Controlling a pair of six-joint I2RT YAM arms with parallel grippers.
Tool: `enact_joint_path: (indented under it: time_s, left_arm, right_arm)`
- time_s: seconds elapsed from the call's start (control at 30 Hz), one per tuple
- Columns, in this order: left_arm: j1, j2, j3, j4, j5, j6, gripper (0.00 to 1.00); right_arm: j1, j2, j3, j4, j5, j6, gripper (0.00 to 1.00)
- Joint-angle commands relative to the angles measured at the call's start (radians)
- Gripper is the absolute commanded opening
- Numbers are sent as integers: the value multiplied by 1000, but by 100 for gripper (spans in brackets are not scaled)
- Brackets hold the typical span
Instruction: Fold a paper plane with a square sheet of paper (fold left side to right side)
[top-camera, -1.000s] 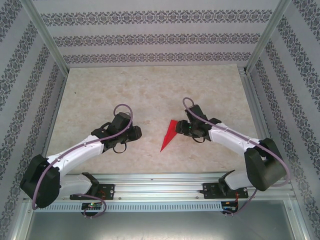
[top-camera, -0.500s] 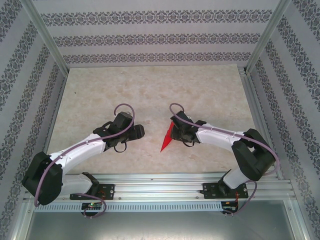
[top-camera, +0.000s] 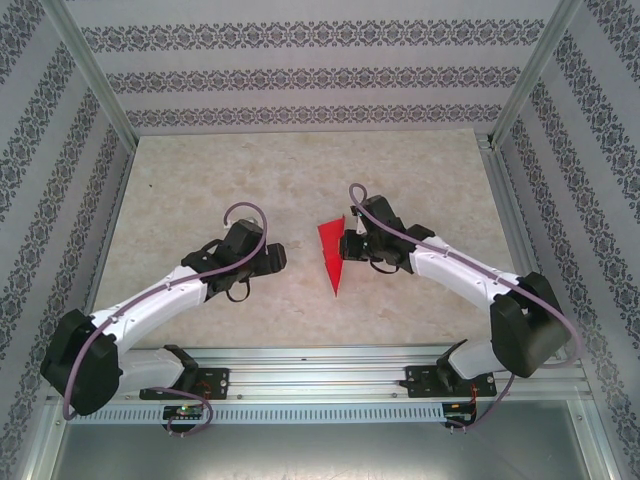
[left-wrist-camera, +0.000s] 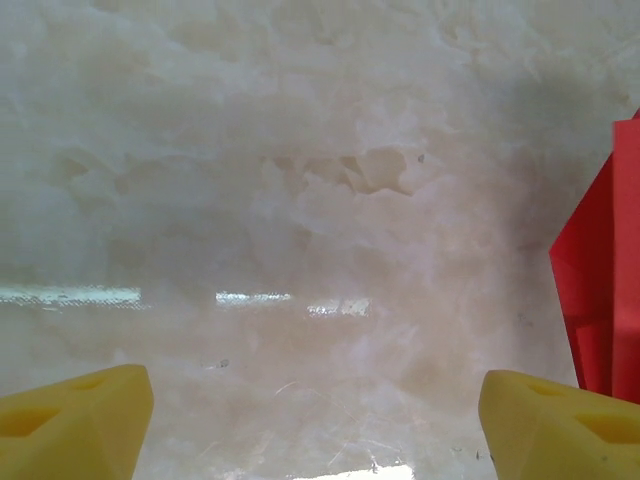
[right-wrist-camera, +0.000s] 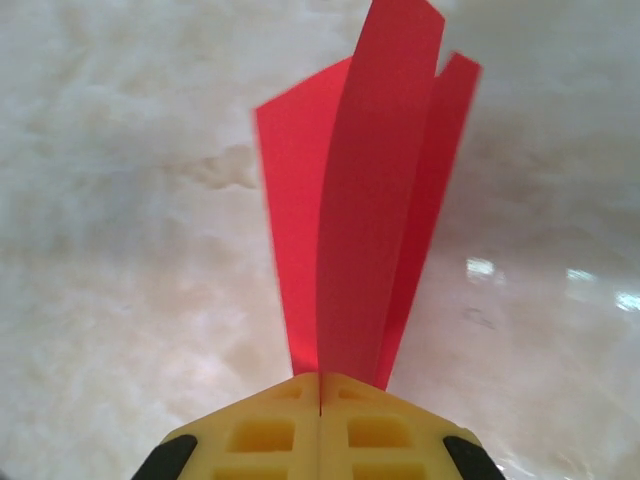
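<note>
Near the tabletop's (top-camera: 200, 180) middle, your right fingers (right-wrist-camera: 270, 430) clamp the paper plane (right-wrist-camera: 350, 230), likely to hold its folds together; left fingers (left-wrist-camera: 70, 420) stand apart nearby.

The paper plane (left-wrist-camera: 600, 285) runs off frame (right edge).

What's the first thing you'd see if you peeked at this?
The bright red, pointed folded paper plane jumps out in the middle of the pale marbled table. The right tool is shut on it from the right, while the left tool hangs open, apart, on its left.
</note>
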Motion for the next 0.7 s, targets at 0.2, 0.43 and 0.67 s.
enact_joint_path:
  time_s: [0.2, 0.43, 0.67]
  left_arm:
    - [14, -32, 13, -39, -46, 36, 90]
    - [14, -52, 17, -86, -101, 48, 91]
    - [13, -97, 4, -125, -161, 55, 94]
  right_arm:
    - [-125, 150, 15, -36, -173, -198, 4]
    - [-64, 140, 153, -322, 257, -226, 36]
    - [137, 153, 207, -419, 367, -129, 47]
